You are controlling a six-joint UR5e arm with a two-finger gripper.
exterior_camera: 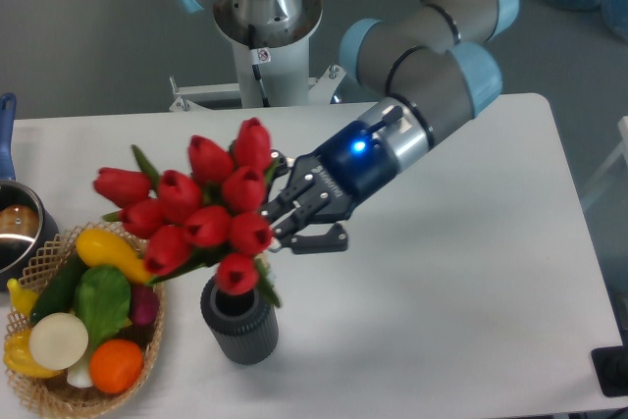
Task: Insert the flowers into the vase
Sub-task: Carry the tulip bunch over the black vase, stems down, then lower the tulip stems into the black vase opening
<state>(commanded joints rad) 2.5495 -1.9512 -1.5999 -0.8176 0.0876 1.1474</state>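
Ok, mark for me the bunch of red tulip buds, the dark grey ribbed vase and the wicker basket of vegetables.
Bunch of red tulip buds (201,208): fixed camera, on a central bud.
Dark grey ribbed vase (247,340): fixed camera, on its ribbed side wall.
Wicker basket of vegetables (153,293): fixed camera, on its right rim.

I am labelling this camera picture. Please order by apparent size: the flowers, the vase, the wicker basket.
1. flowers (raised nearer the camera, so unsure against the basket)
2. wicker basket, partly cut off
3. vase, partly hidden
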